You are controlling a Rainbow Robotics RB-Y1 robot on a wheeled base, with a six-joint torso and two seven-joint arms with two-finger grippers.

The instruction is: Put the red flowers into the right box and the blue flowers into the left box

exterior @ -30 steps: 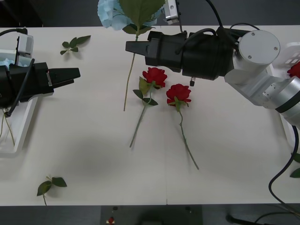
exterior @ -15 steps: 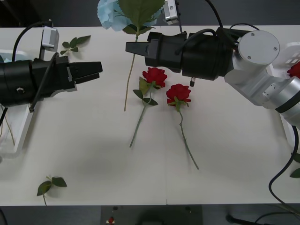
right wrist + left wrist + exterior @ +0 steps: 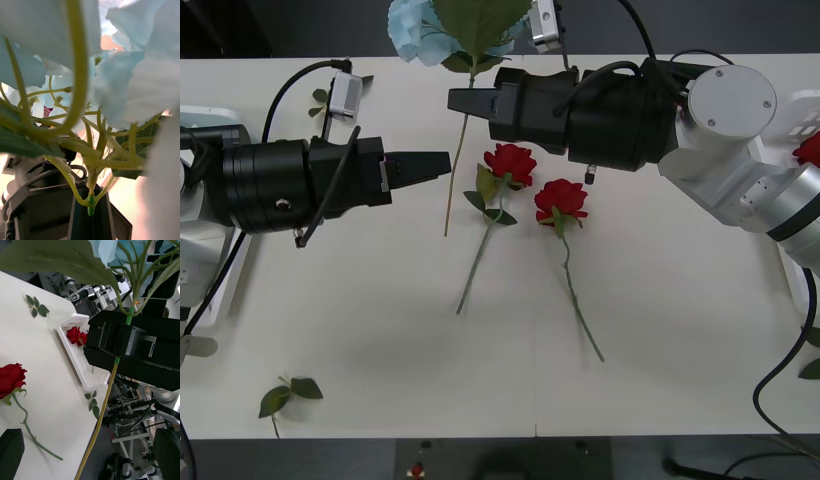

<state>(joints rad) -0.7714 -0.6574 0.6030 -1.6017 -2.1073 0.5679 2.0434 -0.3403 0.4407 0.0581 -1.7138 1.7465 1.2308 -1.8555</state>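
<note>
the right end effector (image 3: 463, 101) is clamped on the thin stem of a fluffy blue flower (image 3: 430, 28). the left end effector (image 3: 435, 163), fingers apart, sits beside that stem. two velvety red flowers (image 3: 534, 181) lie near it.

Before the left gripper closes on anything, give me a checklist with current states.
1. Right gripper shut on the blue flower stem: ok.
2. Left gripper open: ok, fingers apart in its wrist view.
3. Stem between the left fingers: not yet, it is just beyond their tips.
4. Red flowers apart from the stem: ok.
5. Room in left box: cannot tell, the left arm covers most of it.
</note>
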